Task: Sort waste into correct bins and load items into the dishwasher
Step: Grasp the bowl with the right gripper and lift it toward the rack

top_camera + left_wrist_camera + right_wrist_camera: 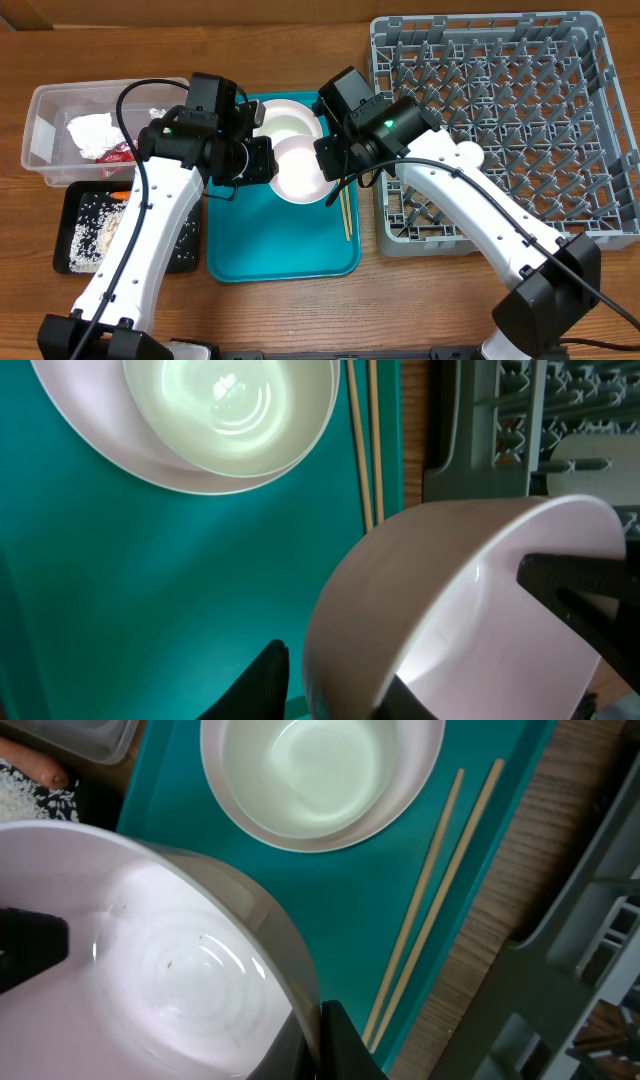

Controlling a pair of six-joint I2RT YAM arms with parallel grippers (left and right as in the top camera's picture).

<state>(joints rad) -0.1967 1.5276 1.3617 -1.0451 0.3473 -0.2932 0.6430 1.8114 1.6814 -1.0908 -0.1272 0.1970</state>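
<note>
A white bowl (300,175) hangs tilted over the teal tray (280,250), between my two grippers. My right gripper (318,1020) is shut on its rim, one finger inside and one outside. My left gripper (335,668) stands astride the opposite rim and is open, with a gap between its outer finger (265,680) and the bowl's wall. A second white bowl (290,122) sits on a white plate (90,430) at the tray's far end. Wooden chopsticks (346,210) lie along the tray's right edge. The grey dishwasher rack (500,120) stands at the right.
At the far left, a clear tub (60,110) holds a white tissue (95,130) and a red wrapper (118,150). In front of it, a black tray (70,215) holds rice (95,225) and a carrot piece (118,195).
</note>
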